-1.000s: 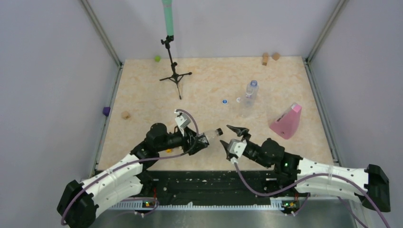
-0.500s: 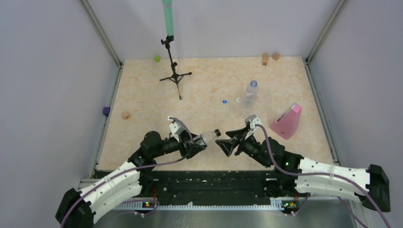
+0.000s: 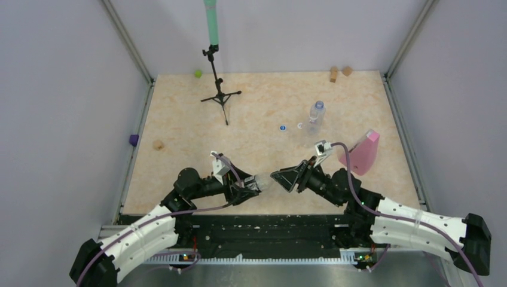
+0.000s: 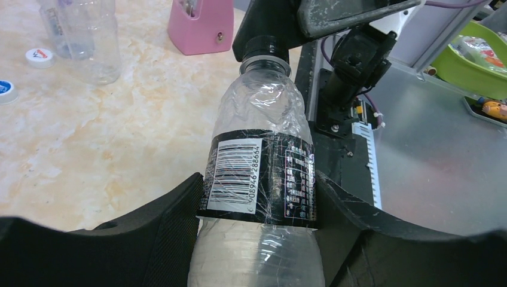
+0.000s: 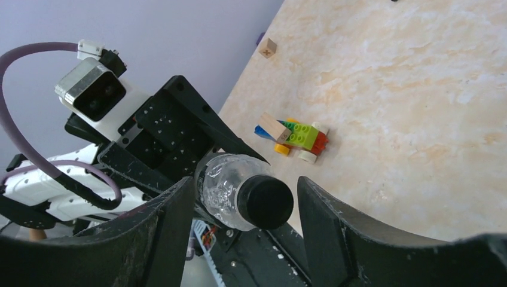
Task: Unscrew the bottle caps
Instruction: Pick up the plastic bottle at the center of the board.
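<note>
The work area is enclosed by plain grey walls, and the floor of it is formed by a beige marbled table (image 3: 269, 107). Both arms are extended inward from the near edge so that their wrists are brought together near the front centre.

The left gripper (image 3: 251, 184) is clamped across the black-labelled middle of a clear bottle (image 4: 260, 173), which is held lying on its side above the table, neck pointed towards the right arm. The right gripper (image 5: 245, 197) is set around the neck end with its fingers apart. The black cap (image 5: 266, 202), screwed on the held bottle, is seen between them with a gap on each side in the right wrist view. Contact with the cap cannot be confirmed.

A small tripod stand (image 3: 218, 89) carrying a green pole is noted at the back, left of centre. A pink wedge-shaped object (image 3: 362, 152) is placed at the right, just beyond the right wrist. A second clear bottle (image 3: 315, 116) is stood upright mid-table, right of centre. Whether it is capped cannot be determined.

A cluster of toy bricks (image 5: 293, 136) is lying near the front edge by the left arm. Two loose caps, one white (image 3: 299, 126) and one blue (image 3: 282, 127), are laid just left of the upright bottle. A purple block (image 3: 133, 140) and a tan block (image 3: 158, 144) are found at the left edge.
</note>
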Robot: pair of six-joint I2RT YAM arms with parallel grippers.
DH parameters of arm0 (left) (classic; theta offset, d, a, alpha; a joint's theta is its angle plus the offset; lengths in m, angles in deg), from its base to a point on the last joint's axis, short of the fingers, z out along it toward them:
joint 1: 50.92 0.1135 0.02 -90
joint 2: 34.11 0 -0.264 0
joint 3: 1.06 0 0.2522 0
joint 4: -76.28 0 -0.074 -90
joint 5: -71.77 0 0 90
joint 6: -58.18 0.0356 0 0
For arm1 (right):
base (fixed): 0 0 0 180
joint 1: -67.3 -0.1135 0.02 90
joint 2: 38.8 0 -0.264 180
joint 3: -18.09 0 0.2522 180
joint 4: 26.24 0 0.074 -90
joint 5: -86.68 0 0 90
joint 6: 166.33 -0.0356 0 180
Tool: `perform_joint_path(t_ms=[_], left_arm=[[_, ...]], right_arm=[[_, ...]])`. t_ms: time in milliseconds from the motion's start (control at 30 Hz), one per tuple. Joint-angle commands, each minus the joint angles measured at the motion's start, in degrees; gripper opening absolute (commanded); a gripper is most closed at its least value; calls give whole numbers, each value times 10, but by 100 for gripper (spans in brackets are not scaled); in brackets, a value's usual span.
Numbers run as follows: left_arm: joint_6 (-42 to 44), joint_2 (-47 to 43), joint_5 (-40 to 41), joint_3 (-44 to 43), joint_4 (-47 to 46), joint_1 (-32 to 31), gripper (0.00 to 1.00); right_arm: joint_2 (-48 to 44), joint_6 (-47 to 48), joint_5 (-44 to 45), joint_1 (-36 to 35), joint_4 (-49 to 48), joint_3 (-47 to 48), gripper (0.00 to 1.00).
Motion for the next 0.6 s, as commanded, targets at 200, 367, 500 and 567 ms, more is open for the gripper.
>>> perform_joint_path(t_ms=[200,367,500,567], left_arm=[[-6,-9,-25,1,-47,-2,0],[-7,-11,-23,1,-46,-2,0],[-6,-11,-17,0,-40,-2,2],[-7,-10,-7,-3,-32,-2,17]], right_arm=[[17,-5,-86,14,-7,33,49],[14,2,-95,15,-20,28,37],[3,9,-97,18,-34,18,20],[4,19,-108,19,-32,21,12]])
